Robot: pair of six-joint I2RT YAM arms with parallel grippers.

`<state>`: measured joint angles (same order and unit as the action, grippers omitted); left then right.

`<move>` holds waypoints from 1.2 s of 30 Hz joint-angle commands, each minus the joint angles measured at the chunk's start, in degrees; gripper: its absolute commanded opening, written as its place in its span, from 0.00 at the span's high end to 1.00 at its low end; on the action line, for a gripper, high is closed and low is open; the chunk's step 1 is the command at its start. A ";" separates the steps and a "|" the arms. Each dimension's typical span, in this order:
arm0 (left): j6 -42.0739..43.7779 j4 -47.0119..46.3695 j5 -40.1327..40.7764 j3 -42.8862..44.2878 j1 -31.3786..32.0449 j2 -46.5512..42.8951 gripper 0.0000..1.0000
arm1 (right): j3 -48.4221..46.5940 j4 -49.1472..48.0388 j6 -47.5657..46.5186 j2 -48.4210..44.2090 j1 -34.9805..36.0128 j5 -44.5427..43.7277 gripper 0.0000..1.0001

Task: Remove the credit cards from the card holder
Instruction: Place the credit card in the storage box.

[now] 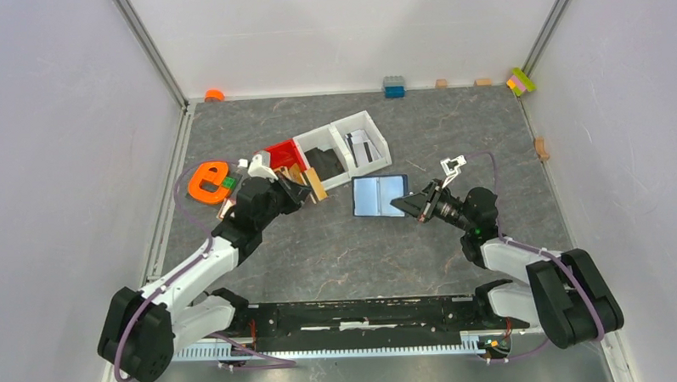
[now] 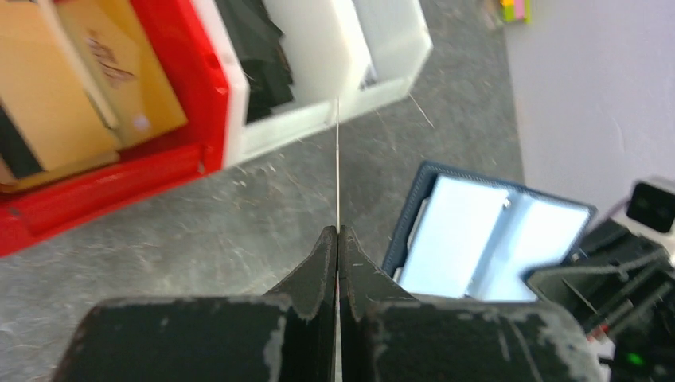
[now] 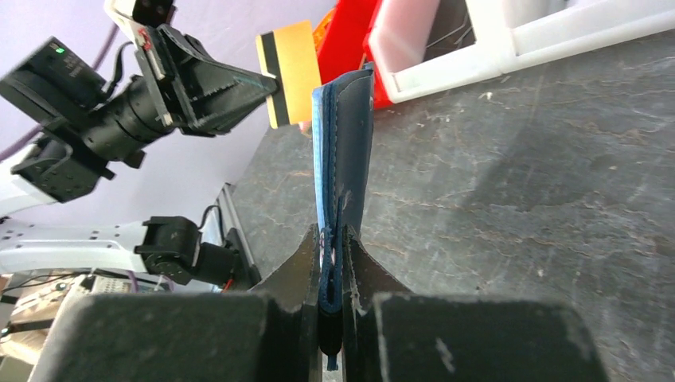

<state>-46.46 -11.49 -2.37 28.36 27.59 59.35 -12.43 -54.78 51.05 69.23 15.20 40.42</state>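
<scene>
The card holder (image 1: 373,196) is held open above mid-table, navy outside with pale blue inside (image 2: 462,239). My right gripper (image 1: 405,204) is shut on its right edge; in the right wrist view the holder (image 3: 344,151) stands edge-on between the jaws of this gripper (image 3: 333,239). My left gripper (image 1: 305,190) is shut on a thin tan card (image 1: 317,185) with a black stripe, held just left of the holder near the red bin. That card (image 3: 292,72) shows flat in the right wrist view and as a thin line (image 2: 337,159) ahead of the left gripper (image 2: 338,231). Grey cards with black stripes can be made out in the right white bin.
A red bin (image 1: 283,150) with tan cards and two white bins (image 1: 350,144) stand behind the holder. An orange piece (image 1: 207,180) lies at the left. Small blocks (image 1: 393,87) line the far edge. Walls close in both sides.
</scene>
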 commanded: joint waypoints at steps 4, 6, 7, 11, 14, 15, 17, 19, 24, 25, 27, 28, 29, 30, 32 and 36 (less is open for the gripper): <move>4.75 8.79 15.44 9.15 -2.71 4.13 0.98 | -3.42 8.07 -7.82 -3.27 -0.87 -3.66 0.93; 5.20 10.28 17.26 11.06 -3.74 5.90 0.98 | -3.46 8.20 -7.77 -3.23 -1.02 -3.60 0.93; 5.68 10.70 17.70 11.99 -4.27 6.72 0.98 | -3.45 8.12 -7.69 -3.12 -1.06 -3.41 0.93; 7.40 13.04 20.12 15.43 -5.76 9.18 0.98 | -3.43 7.85 -7.53 -3.13 -1.13 -3.19 0.94; 8.04 15.79 21.37 18.66 -6.38 11.80 0.98 | -3.47 7.94 -7.56 -2.98 -1.13 -3.21 0.94; 8.13 17.02 21.53 19.94 -6.41 13.02 0.98 | -3.44 7.91 -7.60 -3.00 -1.14 -3.23 0.94; 8.39 18.83 21.46 22.09 -6.52 15.29 0.98 | -3.51 7.88 -7.55 -2.95 -1.16 -3.16 0.94; 8.34 19.96 21.93 23.75 -6.73 17.37 0.98 | -3.49 7.94 -7.54 -2.93 -1.16 -3.25 0.94; 7.70 19.66 22.87 26.86 -7.49 22.95 0.98 | -3.48 7.84 -7.39 -2.91 -1.27 -3.14 0.94; 7.61 20.19 23.20 27.87 -7.47 24.16 0.98 | -3.47 7.81 -7.42 -2.86 -1.25 -3.15 0.94; 6.56 23.67 26.19 30.42 -7.47 26.83 0.98 | -3.48 7.82 -7.46 -2.76 -1.24 -3.25 0.94; 6.35 25.02 27.86 31.50 -7.49 27.57 0.98 | -3.47 7.85 -7.37 -2.65 -1.23 -3.19 0.94; 5.98 26.64 30.02 32.18 -7.47 28.18 0.98 | -3.50 7.77 -7.37 -2.69 -1.26 -3.08 0.94; 5.36 27.90 32.05 32.81 -7.47 28.41 0.98 | -3.50 7.68 -7.28 -2.68 -1.26 -2.94 0.94; 5.74 28.80 34.20 33.31 -7.47 28.70 0.98 | -3.53 7.58 -7.25 -2.75 -1.23 -2.96 0.94; 7.80 29.17 32.90 35.15 -7.48 30.39 0.78 | -3.47 7.56 -7.19 -2.61 -1.23 -2.98 0.94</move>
<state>-40.25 15.79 27.14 59.64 20.32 88.51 -13.72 -45.17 44.64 67.07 14.17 37.41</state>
